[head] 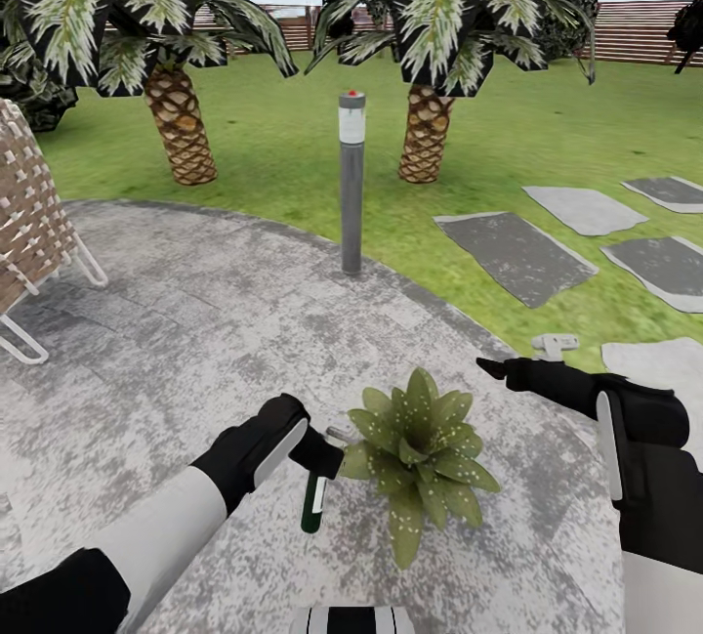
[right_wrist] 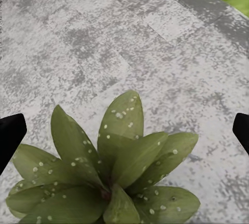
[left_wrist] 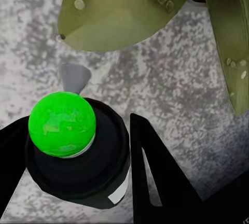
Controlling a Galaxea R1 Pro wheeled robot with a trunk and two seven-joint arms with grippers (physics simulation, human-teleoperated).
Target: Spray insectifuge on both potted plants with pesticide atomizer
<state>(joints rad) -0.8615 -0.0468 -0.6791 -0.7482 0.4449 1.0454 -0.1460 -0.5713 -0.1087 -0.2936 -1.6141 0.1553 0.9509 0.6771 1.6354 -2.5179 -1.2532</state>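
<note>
On the stone patio point(head: 195, 321) grows one potted plant point(head: 420, 453), a low rosette of pointed green leaves dotted with white insectifuge specks point(right_wrist: 118, 115). My left gripper point(head: 317, 453) is shut on the pesticide atomizer point(head: 312, 505), whose dark green bottle hangs down just left of the leaves. In the left wrist view the atomizer point(left_wrist: 78, 151) sits between the black fingers point(left_wrist: 155, 177), with a speckled leaf point(left_wrist: 119, 16) just beyond it. My right gripper point(head: 496, 369) hovers open above and to the right of the plant point(right_wrist: 111, 177). The second potted plant is out of view.
A tall grey post with a red top point(head: 351, 185) stands at the patio's edge. Two palms point(head: 181, 126) grow on the lawn behind it. A wicker chair point(head: 29, 224) is at the left and grey stepping slabs point(head: 517, 258) at the right. A small whitish part of my right gripper shows against the grass.
</note>
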